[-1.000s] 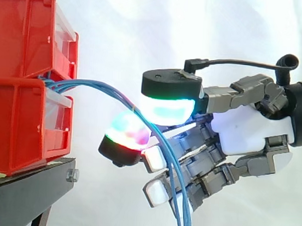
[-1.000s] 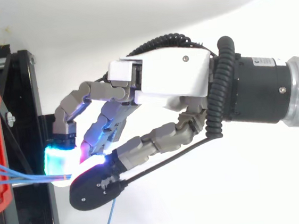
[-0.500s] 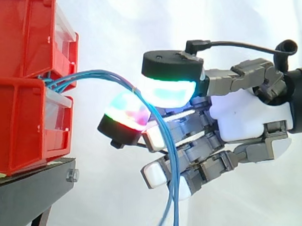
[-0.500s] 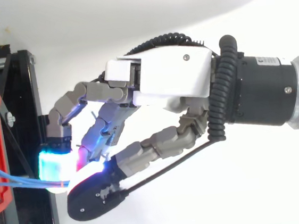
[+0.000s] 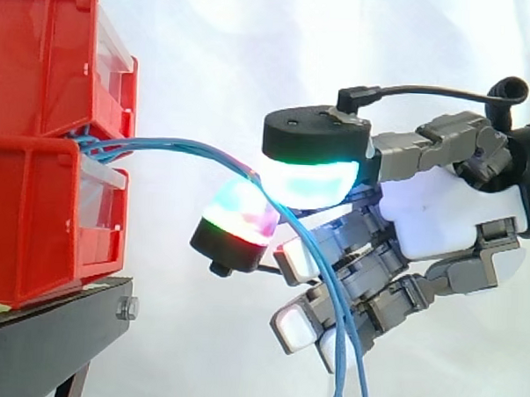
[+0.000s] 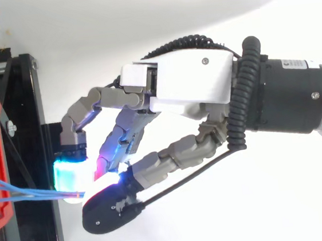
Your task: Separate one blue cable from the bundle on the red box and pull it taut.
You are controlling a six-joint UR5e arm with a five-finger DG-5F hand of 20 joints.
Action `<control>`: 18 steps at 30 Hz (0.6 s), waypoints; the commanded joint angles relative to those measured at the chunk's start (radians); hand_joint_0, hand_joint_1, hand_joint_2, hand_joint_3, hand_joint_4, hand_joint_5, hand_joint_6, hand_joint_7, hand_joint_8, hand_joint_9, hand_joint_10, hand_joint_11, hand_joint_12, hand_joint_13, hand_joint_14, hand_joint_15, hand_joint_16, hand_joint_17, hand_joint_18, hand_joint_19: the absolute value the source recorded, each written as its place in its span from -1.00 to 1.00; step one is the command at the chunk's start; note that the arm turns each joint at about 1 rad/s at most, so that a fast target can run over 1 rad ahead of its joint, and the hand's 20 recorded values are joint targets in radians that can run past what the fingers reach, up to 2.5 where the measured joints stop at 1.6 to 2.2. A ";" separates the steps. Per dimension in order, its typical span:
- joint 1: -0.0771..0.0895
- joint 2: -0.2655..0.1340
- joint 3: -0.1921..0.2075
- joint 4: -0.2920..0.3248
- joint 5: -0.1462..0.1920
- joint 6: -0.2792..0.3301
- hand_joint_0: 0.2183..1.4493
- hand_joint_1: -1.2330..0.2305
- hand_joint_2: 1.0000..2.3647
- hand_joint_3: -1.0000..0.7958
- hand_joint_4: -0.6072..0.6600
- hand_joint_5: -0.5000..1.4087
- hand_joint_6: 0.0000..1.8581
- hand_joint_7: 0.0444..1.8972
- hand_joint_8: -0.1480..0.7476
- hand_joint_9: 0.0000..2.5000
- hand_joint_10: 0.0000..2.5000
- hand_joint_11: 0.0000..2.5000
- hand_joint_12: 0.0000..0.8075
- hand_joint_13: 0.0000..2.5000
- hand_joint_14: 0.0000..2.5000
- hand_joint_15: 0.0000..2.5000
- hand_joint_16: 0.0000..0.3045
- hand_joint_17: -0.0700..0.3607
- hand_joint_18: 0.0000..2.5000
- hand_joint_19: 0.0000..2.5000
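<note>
Between red box (image 5: 36, 197) and hand (image 5: 440, 225), the pinched blue cables (image 5: 179, 146) bow.

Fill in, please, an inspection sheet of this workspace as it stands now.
Surface: black stand, carrying the bins.
Job's things: two stacked red bins; blue cables come out between them.
Clutter: nothing seen.
Grippers: robot hand, curled, two glowing pads pinching the cables.
Cables: the bundle arcs from the bins to the pads, not taut, then hangs down in front of the hand; how many strands are pinched cannot be told.
Surroundings: white curtain behind.
</note>
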 commanded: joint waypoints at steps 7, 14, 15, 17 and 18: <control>0.000 0.000 0.000 0.000 -0.004 0.001 -0.16 -0.52 -1.00 -0.41 -0.37 -0.55 0.04 -0.08 -0.35 -0.11 -0.99 -0.58 -0.19 -0.31 -0.98 -0.52 -0.76 -0.29 -0.33 -0.58; -0.002 0.000 0.000 -0.008 -0.004 0.003 -0.14 -0.62 -1.00 -0.44 -0.62 -0.53 0.02 -0.08 -0.40 -0.08 -0.99 -0.62 -0.24 -0.28 -0.98 -0.51 -0.78 -0.33 -0.29 -0.57; -0.002 0.000 0.000 -0.013 -0.004 0.003 -0.15 -0.63 -1.00 -0.44 -0.63 -0.53 0.02 -0.08 -0.41 -0.08 -0.99 -0.62 -0.25 -0.28 -0.98 -0.52 -0.78 -0.33 -0.29 -0.57; -0.003 0.000 0.000 -0.013 -0.004 0.003 -0.16 -0.63 -1.00 -0.44 -0.61 -0.53 0.02 -0.10 -0.41 -0.08 -0.99 -0.62 -0.25 -0.28 -0.98 -0.51 -0.78 -0.33 -0.29 -0.57; -0.002 0.000 0.000 -0.013 -0.004 0.003 -0.20 -0.62 -1.00 -0.44 -0.59 -0.53 0.02 -0.10 -0.42 -0.08 -0.99 -0.62 -0.25 -0.28 -0.98 -0.51 -0.78 -0.33 -0.29 -0.56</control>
